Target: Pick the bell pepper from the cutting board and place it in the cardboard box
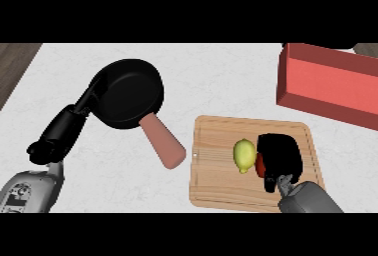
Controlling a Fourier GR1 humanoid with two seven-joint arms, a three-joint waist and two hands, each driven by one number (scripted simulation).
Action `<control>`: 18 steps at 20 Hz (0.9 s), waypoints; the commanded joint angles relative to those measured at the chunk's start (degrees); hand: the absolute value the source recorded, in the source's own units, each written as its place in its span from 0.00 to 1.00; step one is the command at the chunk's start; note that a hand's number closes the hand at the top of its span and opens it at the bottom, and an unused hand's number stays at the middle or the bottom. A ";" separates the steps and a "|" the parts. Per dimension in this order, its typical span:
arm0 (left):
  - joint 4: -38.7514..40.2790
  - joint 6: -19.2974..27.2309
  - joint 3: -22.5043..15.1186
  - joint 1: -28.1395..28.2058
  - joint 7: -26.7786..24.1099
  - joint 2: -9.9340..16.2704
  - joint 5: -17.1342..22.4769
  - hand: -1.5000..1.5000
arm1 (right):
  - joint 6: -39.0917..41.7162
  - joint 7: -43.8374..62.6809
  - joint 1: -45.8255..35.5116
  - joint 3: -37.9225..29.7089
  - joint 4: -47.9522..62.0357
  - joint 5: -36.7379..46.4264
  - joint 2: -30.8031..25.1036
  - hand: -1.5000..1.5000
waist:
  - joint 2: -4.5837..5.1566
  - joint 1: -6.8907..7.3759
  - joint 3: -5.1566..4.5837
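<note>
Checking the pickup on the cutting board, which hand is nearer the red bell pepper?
Right. The right hand is curled over the bell pepper on the cutting board, hiding most of it. The left hand is far across the counter, beside the black frying pan.

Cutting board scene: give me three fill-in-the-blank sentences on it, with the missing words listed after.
1. The right hand is over a red thing on the ____.
2. The yellow-green thing beside that hand lies on the board, to the hand's ____.
3. The box at the far right of the counter is ____ in colour.
4. The frying pan has a ____ handle.

Missing words: cutting board; left; red; pinkish-brown
</note>
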 commanded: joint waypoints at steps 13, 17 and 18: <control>1.68 -2.02 1.57 -0.84 -1.33 0.04 -0.46 0.50 | -9.65 -48.32 -3.10 9.21 -13.68 -9.23 -9.86 1.00 | 0.41 1.07 0.30; 1.05 -0.47 1.16 -0.24 -1.24 -1.33 -1.36 0.50 | -12.87 -61.21 -2.66 2.04 -20.64 -14.38 -19.39 1.00 | -0.02 -0.64 0.18; 0.92 -1.22 2.52 2.19 -3.36 -0.01 -0.79 0.50 | -13.97 -63.25 -1.65 -0.53 -21.45 -15.61 -21.21 1.00 | -0.05 -0.41 0.13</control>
